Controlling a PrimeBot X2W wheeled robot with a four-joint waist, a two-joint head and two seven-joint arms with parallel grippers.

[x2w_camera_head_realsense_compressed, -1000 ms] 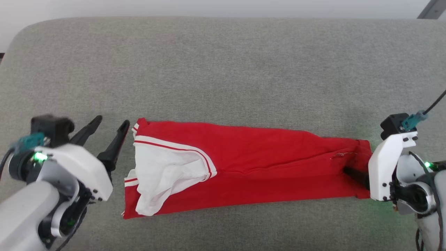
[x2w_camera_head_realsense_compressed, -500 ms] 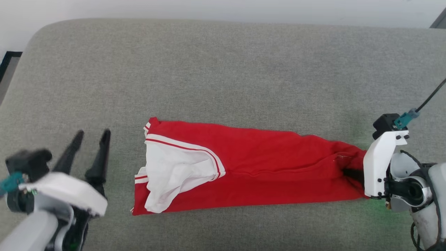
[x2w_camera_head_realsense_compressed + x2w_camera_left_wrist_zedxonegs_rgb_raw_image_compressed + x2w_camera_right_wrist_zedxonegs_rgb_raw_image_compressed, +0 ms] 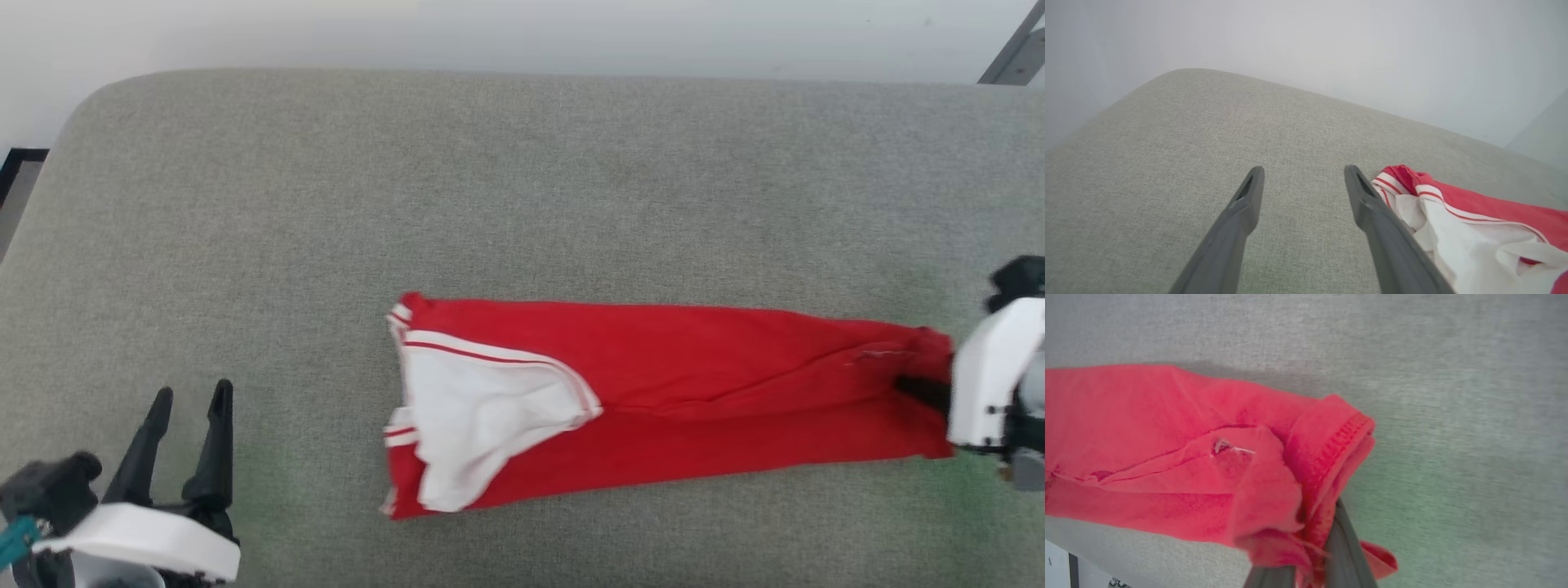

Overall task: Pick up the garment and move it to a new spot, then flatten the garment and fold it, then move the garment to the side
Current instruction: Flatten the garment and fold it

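Note:
The garment (image 3: 694,384) lies on the grey cushion (image 3: 522,204) as a long red strip folded lengthwise, with a white sleeve and striped trim at its left end. My right gripper (image 3: 921,389) is shut on the garment's red hem at the strip's right end. In the right wrist view the hem of the garment (image 3: 1167,428) bunches up around the right gripper (image 3: 1318,539). My left gripper (image 3: 193,390) stands open at the lower left, well clear of the sleeve end. In the left wrist view the left gripper (image 3: 1303,169) holds nothing, and the garment (image 3: 1494,212) lies to its right.
The cushion's rounded far edge meets a pale wall (image 3: 522,33). A grey metal strut (image 3: 1012,49) shows at the top right. A dark strip of floor (image 3: 16,175) lies past the cushion's left edge. Bare cushion stretches beyond and left of the garment.
The head camera has shifted. My right gripper has closed on the hem, bunching it. The left gripper has drawn back from the sleeve end, still open.

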